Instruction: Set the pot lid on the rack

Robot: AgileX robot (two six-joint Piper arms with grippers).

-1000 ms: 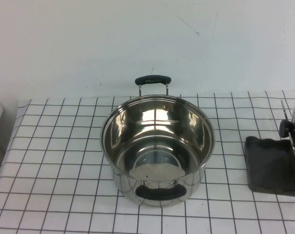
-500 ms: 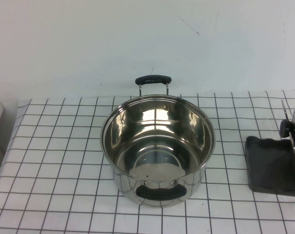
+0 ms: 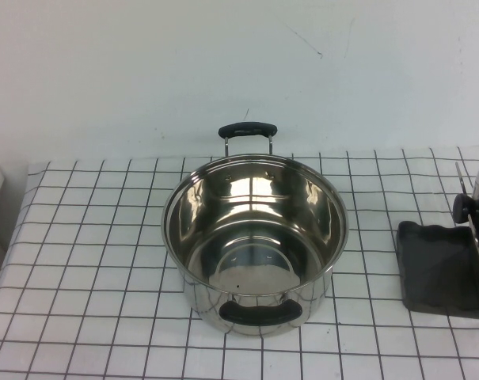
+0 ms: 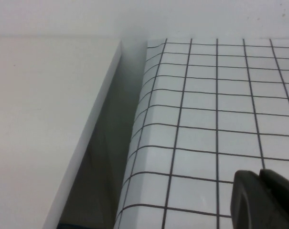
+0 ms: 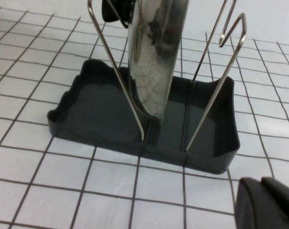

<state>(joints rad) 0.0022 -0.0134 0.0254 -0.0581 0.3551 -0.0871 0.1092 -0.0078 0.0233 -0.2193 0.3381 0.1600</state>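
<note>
The pot lid (image 5: 156,57) is standing on edge between the rack (image 5: 101,107) rods near the tabletop's (image 3: 89,237) right edge, its knob (image 3: 463,208) facing left; only the right wrist view is showing its seating. The left claw (image 4: 266,200) is hovering by the left edge and the right claw (image 5: 271,202) beside the rack, both looking closed and empty

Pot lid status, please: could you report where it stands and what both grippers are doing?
Pot lid standing on edge in rack, between the wire rods. Left gripper low over the table's left edge, right gripper beside rack, both empty. Pot mid-table.

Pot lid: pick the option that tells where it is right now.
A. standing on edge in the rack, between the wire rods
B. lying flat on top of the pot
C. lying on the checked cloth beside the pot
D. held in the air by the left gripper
A: the right wrist view shows the pot lid standing on edge inside the rack, between its wire rods, with the right gripper apart from it and the left gripper over bare cloth.
</note>
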